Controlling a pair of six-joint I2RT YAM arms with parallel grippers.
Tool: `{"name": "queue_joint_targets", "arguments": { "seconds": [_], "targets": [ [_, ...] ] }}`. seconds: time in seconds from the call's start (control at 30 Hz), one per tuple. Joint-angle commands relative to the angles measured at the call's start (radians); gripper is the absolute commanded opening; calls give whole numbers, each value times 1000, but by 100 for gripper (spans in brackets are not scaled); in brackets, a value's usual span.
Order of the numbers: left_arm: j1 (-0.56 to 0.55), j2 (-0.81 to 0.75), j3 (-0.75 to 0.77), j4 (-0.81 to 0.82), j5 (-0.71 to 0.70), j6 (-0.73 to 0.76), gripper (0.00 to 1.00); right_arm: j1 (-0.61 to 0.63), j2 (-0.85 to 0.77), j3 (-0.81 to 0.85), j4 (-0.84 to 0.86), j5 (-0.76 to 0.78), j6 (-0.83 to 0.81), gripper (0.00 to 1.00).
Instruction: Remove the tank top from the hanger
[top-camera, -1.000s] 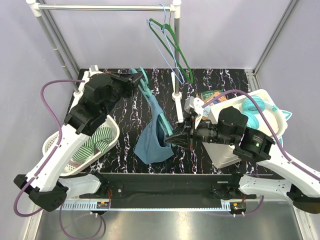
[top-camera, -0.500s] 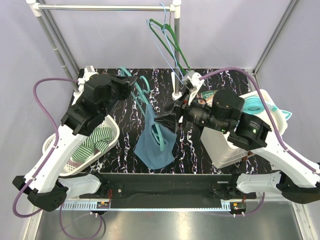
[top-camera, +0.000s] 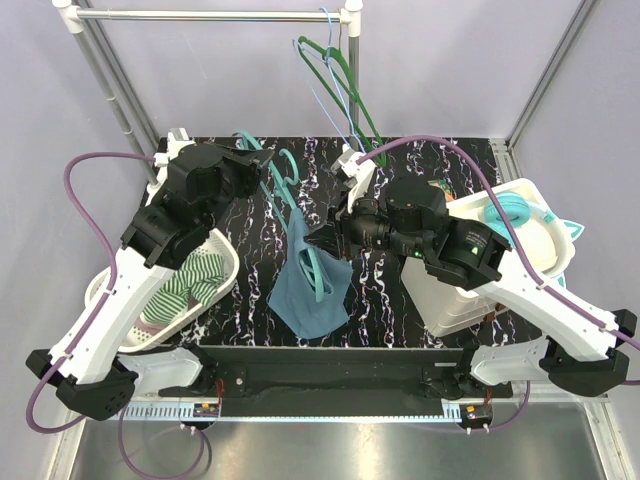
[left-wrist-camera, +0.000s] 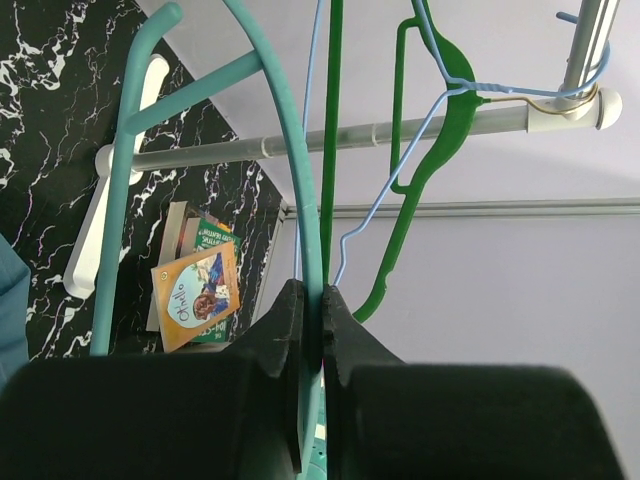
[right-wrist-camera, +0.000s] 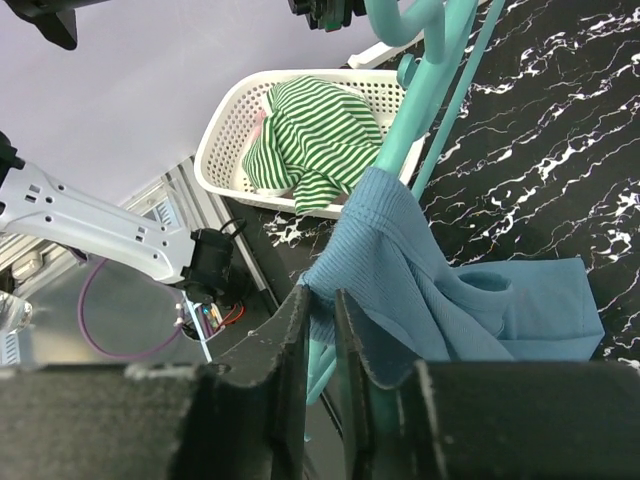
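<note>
A blue tank top hangs from a teal hanger held above the black marbled table. My left gripper is shut on the hanger's shoulder end, seen pinched between the jaws in the left wrist view. My right gripper is closing on a fold of the tank top near the hanger's shoulder. The teal hanger's lower bar shows through the tank top's opening.
A white basket holding a green striped garment sits at the left. A white bin with a teal hanger stands at the right. Green and blue hangers hang on the rail. A post stands centre-back with cards beyond.
My right gripper has risen and moved left, up to the tank top's upper part by the hanger. The left gripper shifted the hanger slightly.
</note>
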Motion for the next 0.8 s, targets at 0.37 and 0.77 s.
{"name": "queue_joint_targets", "arguments": {
  "seconds": [0.37,0.77],
  "targets": [
    [0,17,117,54,-72,74,0,-2,30,32,14,25,-50,0],
    [0,82,302,293,-146,634,0,-3,-30,-101,24,81,-77,0]
  ]
}}
